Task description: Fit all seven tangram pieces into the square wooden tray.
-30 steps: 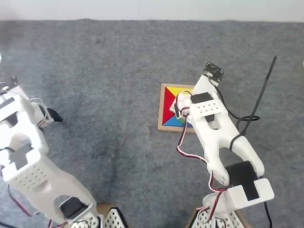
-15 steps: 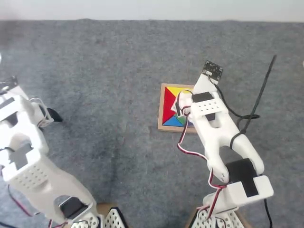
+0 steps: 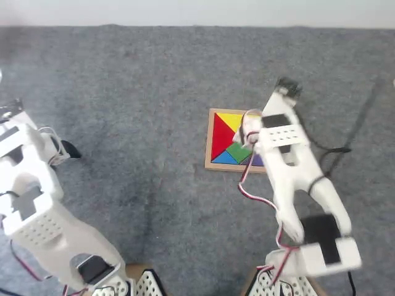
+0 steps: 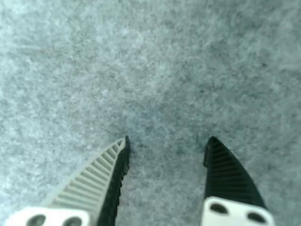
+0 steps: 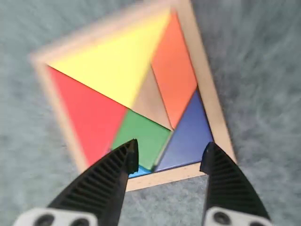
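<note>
The square wooden tray (image 5: 211, 113) lies on grey carpet under my right gripper (image 5: 170, 143), which hangs open and empty above its edge. In it lie a yellow triangle (image 5: 117, 66), a red triangle (image 5: 89, 113), an orange piece (image 5: 174, 70), a green square (image 5: 143, 134), a dark blue piece (image 5: 188, 136) and a sliver of light blue (image 5: 141, 170). A wood-coloured triangle (image 5: 150, 101) shows in the middle. From above, the right arm (image 3: 281, 148) covers the right part of the tray (image 3: 210, 139). My left gripper (image 4: 168, 139) is open over bare carpet, far to the left.
Grey carpet (image 3: 142, 86) covers the whole table. The left arm (image 3: 31, 197) stands at the left edge, well away from the tray. A black cable (image 3: 345, 142) trails to the right of the right arm.
The right arm has swung a little to the right, uncovering more of the tray, including the green square. The left arm has not moved.
</note>
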